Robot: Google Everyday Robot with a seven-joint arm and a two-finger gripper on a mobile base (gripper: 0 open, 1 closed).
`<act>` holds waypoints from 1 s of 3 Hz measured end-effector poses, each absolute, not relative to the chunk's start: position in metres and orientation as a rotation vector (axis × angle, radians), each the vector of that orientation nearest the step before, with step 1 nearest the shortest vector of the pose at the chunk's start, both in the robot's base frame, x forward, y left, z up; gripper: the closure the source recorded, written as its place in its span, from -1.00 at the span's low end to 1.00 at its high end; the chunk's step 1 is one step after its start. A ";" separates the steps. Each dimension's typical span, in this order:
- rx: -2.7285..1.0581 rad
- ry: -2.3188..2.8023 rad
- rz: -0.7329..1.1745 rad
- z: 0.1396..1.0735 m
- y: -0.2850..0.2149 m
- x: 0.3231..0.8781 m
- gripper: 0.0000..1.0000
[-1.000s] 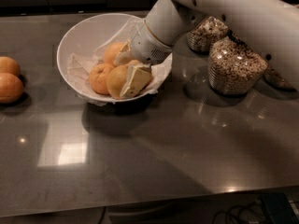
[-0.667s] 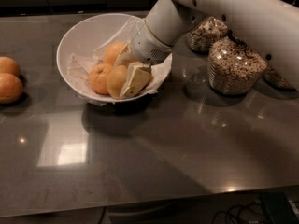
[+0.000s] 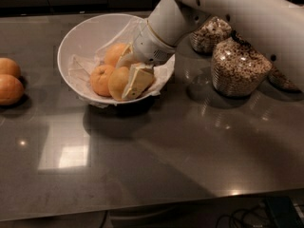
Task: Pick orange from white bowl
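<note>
single camera | looks down across counter (image 3: 142, 165) | close | end effector (image 3: 131, 76) in white bowl (image 3: 80, 36)

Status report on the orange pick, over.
Gripper down inside white bowl, against the orange. Orange not yet lifted, sitting on the liner. Two deeper-orange fruits packed close beside it.

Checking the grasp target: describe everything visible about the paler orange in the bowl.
The orange is round, pale yellow-orange, dull-skinned, its right side hidden by the gripper, which reaches into the white bowl from the right. It lies near the bowl's front wall, touching a deeper-orange fruit on its left.
</note>
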State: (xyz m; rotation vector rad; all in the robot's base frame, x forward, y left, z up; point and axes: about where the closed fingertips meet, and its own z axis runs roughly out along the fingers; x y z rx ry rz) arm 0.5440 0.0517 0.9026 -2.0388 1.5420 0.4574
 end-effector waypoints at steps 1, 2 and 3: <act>-2.038 1.540 0.459 0.903 0.052 0.544 1.00; -2.037 1.540 0.458 0.904 0.052 0.544 1.00; -2.019 1.524 0.425 0.921 0.047 0.547 1.00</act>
